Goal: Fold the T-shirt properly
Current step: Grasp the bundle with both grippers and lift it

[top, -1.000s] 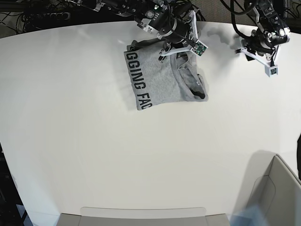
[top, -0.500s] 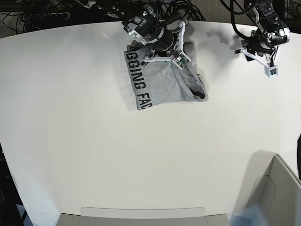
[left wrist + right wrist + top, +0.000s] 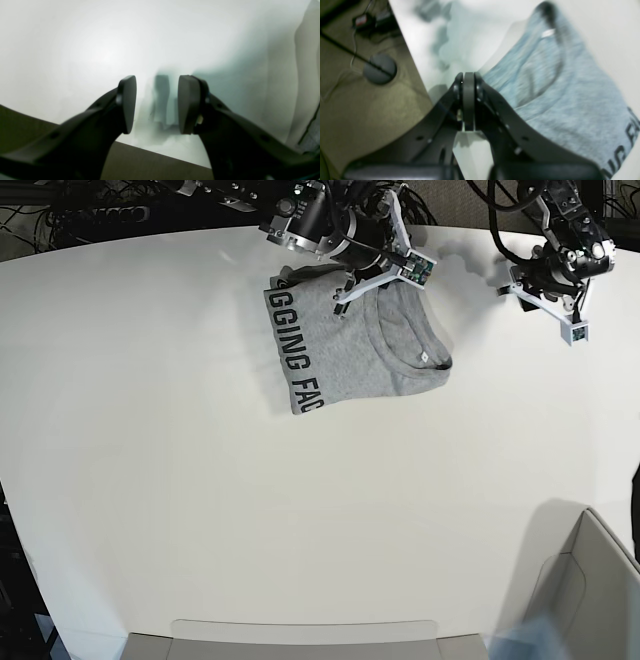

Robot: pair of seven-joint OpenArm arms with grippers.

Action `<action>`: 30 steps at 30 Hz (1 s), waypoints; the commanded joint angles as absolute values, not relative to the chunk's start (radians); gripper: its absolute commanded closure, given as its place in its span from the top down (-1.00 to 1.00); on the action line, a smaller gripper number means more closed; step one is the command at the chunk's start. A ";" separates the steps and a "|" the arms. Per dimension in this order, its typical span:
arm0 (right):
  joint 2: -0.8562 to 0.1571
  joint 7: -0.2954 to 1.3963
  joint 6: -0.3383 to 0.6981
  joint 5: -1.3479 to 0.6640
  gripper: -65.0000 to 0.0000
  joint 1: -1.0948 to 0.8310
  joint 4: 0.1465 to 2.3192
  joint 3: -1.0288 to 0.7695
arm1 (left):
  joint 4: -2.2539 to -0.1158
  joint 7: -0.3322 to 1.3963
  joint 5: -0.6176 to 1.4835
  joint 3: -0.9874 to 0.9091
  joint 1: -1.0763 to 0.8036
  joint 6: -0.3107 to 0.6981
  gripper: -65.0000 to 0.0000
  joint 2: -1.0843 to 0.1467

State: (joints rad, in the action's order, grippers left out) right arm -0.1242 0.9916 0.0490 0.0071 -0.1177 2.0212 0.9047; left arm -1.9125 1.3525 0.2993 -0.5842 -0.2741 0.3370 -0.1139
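The heather-grey T-shirt [image 3: 355, 345] lies folded at the far middle of the white table, with black lettering [image 3: 290, 350] along its left side. In the right wrist view the T-shirt [image 3: 565, 85] spreads to the right, blurred by motion. My right gripper [image 3: 468, 77] is shut, and the shirt's far edge meets its fingertips; in the base view the right gripper [image 3: 385, 275] is over that edge. My left gripper [image 3: 157, 105] is open and empty above bare table, and in the base view the left gripper [image 3: 548, 280] is well to the right of the shirt.
The table's far edge [image 3: 200, 230] runs just behind the shirt, with cables on the floor [image 3: 370, 67] beyond it. A grey bin [image 3: 590, 580] stands at the front right and a tray edge [image 3: 300, 632] at the front.
My right gripper swung left over the shirt, then back up and to the right. The shirt's crumpled right part has spread out flatter toward the right. The left arm has not moved.
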 commanded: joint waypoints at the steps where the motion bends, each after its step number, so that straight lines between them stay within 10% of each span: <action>1: -0.104 0.972 0.047 0.021 -1.00 -0.114 2.043 0.909 | -1.926 1.340 0.302 -0.585 -0.271 0.338 -0.20 -0.124; 7: -0.065 0.972 0.047 0.019 -1.00 -0.087 2.002 0.754 | -1.963 1.337 0.305 -0.585 -0.272 0.354 -0.20 -0.124; 13: -0.031 0.998 0.070 0.015 -1.00 -0.022 1.992 0.463 | -2.045 1.288 0.305 -0.585 -0.237 0.690 -0.39 -0.082; 20: -0.084 1.067 0.237 0.018 -1.00 0.082 1.902 0.343 | -2.043 1.287 0.300 -0.544 -0.200 0.698 -1.00 -0.001; 30: -0.084 1.063 0.357 0.022 -1.00 0.163 1.693 0.280 | -2.041 1.225 0.297 -0.308 -0.248 0.698 -1.00 -0.019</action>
State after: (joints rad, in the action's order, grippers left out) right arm -0.0898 1.0805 0.3519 0.0246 0.1352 1.6802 0.2817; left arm -2.0258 1.2491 0.2829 -0.3073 -0.2535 0.6998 -0.0143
